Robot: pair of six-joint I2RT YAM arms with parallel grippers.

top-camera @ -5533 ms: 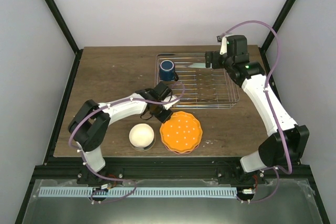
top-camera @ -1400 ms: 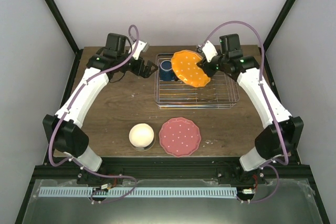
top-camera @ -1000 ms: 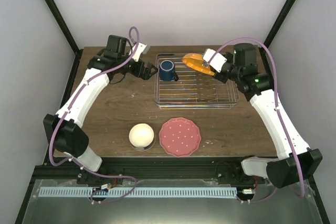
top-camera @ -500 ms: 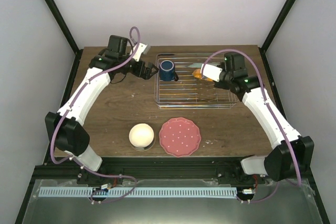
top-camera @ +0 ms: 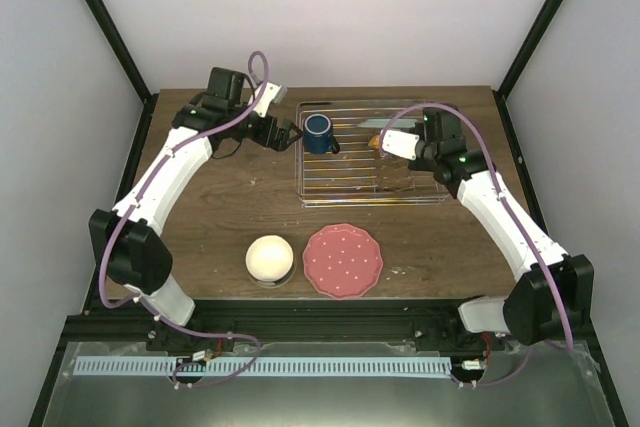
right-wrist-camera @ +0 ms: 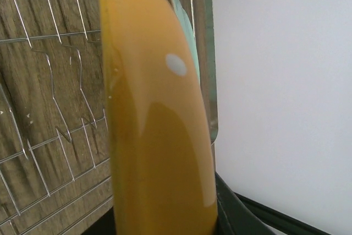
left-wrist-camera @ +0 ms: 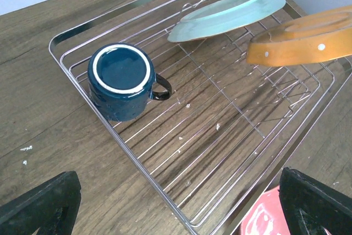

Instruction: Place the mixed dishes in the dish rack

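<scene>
Right gripper (top-camera: 389, 140) clamps the orange plate (left-wrist-camera: 300, 45) over the rack (top-camera: 340, 183); left gripper (top-camera: 287, 134) gapes wide, empty

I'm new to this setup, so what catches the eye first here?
The right claw holds an orange plate on edge at the rack, beside a green plate leaning there. A blue mug sits in the rack's corner; a pink plate and bowl wait on the table.
</scene>
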